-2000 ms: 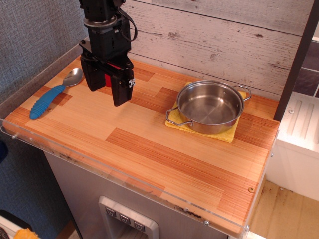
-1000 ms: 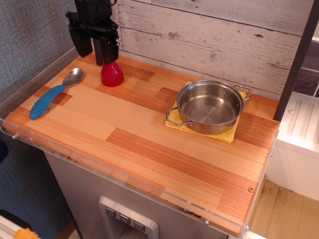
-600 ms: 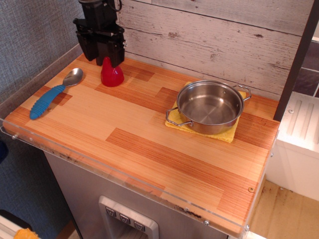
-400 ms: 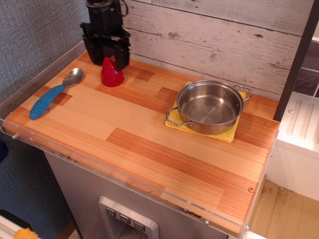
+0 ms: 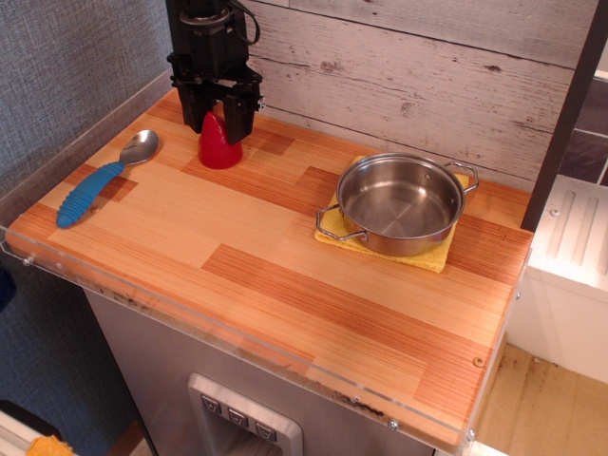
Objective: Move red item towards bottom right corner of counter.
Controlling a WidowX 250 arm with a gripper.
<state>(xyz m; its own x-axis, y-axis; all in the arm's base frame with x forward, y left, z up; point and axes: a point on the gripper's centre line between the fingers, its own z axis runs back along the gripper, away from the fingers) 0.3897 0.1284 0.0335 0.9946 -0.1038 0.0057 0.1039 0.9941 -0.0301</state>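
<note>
The red item [image 5: 219, 150], a small glossy cone with a pointed top, stands on the wooden counter [image 5: 285, 285] at the back left. My black gripper [image 5: 217, 133] comes down from above it. Its two fingers sit on either side of the pointed top and appear closed against it. The item's base still rests on the wood. The counter's bottom right corner [image 5: 456, 423] is far from the item, diagonally across the top.
A steel pot [image 5: 401, 201] sits on a yellow cloth [image 5: 429, 257] at the back right. A blue-handled spoon [image 5: 95, 185] lies at the left edge. A plank wall [image 5: 408, 76] runs along the back. A clear plastic rim [image 5: 190, 318] lines the front edge.
The gripper moved back from in front of the red item, then came down over its top from the left. Gripper and item have both shifted slightly right.
</note>
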